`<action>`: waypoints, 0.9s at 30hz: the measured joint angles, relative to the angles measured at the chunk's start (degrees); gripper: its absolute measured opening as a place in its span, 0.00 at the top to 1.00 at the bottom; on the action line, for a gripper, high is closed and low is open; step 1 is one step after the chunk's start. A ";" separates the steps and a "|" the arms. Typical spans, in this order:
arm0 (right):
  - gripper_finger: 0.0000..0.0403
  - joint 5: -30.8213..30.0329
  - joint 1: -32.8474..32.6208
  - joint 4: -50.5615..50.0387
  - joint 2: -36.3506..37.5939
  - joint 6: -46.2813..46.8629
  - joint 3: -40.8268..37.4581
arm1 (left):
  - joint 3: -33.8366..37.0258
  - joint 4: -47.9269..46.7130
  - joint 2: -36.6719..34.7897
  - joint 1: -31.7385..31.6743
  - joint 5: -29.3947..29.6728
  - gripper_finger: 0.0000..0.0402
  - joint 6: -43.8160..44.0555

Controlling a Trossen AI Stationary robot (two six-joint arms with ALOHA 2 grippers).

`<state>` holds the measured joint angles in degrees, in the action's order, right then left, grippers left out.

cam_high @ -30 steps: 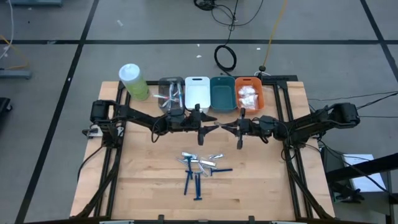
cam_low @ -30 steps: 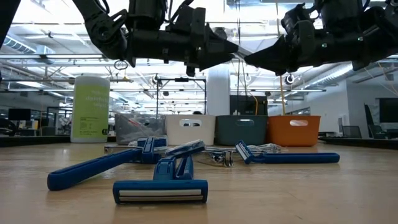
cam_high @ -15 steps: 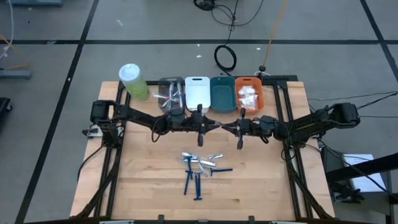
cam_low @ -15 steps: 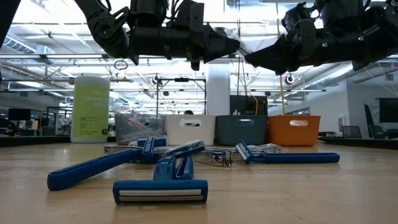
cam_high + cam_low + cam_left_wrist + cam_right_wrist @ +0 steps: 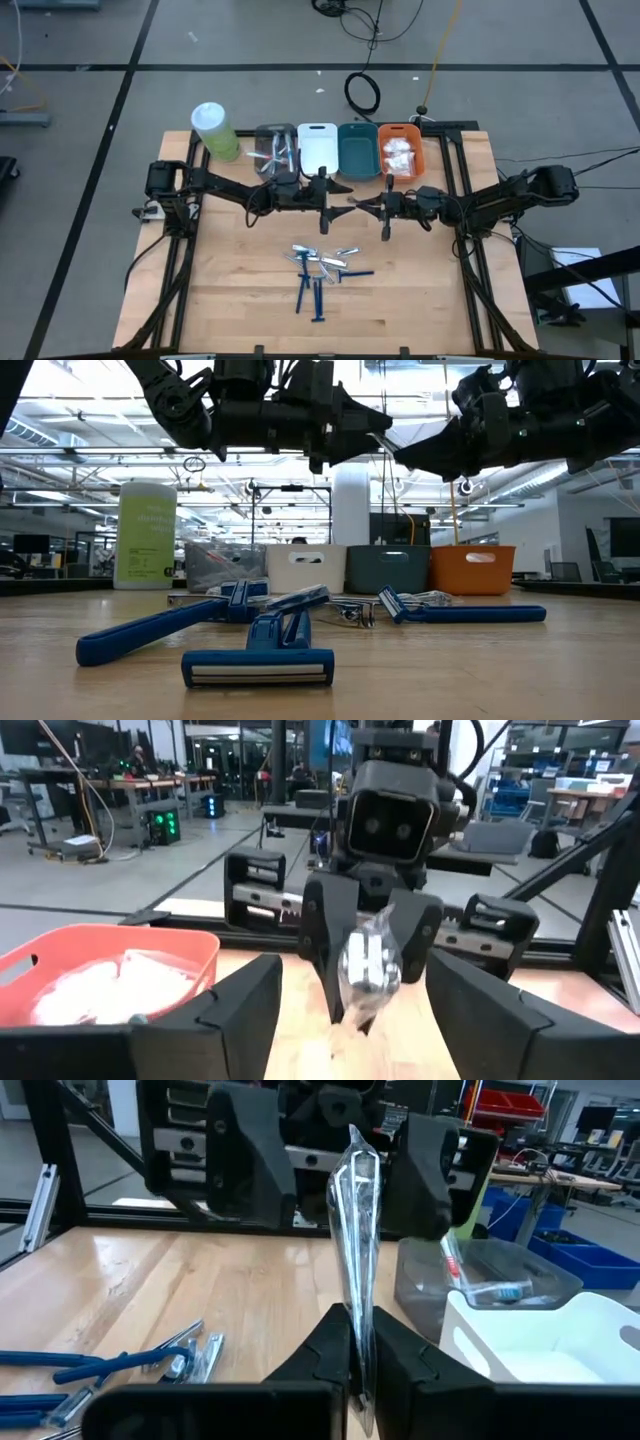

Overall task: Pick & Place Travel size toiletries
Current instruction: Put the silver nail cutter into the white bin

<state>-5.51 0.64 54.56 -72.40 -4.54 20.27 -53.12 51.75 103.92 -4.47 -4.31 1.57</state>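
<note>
The right pincer hangs above the bench, clamped on a thin clear packet that stands upright between its fingers. The left pincer faces it with fingers spread on either side of that packet, seemingly for a handover. The biggest risk: the film is slippery and thin, so if the left closes off-centre or the right lets go early, the packet drops on the bare bench behind the razors. Compared with a second ago, the left pincer has edged closer to the right one.
</note>
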 joint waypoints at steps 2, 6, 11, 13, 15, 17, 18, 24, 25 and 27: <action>0.98 -0.12 0.00 -0.06 0.00 0.00 0.00 | 0.00 0.15 -0.01 -0.02 0.00 0.40 -0.01; 0.98 -0.14 0.00 -0.01 0.00 0.23 0.00 | 0.00 -0.28 -0.02 -0.02 -0.01 0.46 -0.08; 0.98 -0.14 0.00 -0.03 0.00 0.60 0.00 | 0.00 -0.68 -0.02 0.00 -0.20 0.63 -2.51; 0.98 -0.20 0.00 0.00 0.00 0.63 0.00 | 0.00 -0.63 -0.02 0.00 -0.26 0.71 -3.08; 0.98 -0.28 0.02 -0.06 0.00 0.63 -0.01 | 0.00 -0.61 -0.02 0.00 -0.34 0.81 -3.46; 0.97 -0.44 0.02 -0.05 0.00 0.64 -0.04 | 0.00 -0.61 -0.02 0.00 -0.60 0.90 -3.88; 0.96 -0.39 0.02 0.04 0.02 1.00 -0.03 | 0.03 -0.65 -0.02 0.01 -0.76 0.94 -4.04; 0.85 -0.75 0.04 -1.10 0.04 4.21 -0.02 | 0.07 -2.68 -1.70 0.17 1.38 0.95 -4.63; 0.83 -0.85 0.04 -1.35 0.04 4.76 -0.02 | 0.10 -4.07 -2.73 0.28 1.78 0.96 -5.35; 0.79 -1.06 0.04 -1.73 0.04 5.55 -0.02 | 0.11 -6.72 -5.33 0.32 3.45 0.96 -6.89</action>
<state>-6.57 0.69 52.83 -72.36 1.02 20.25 -53.01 45.03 98.58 -4.15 -0.86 -5.33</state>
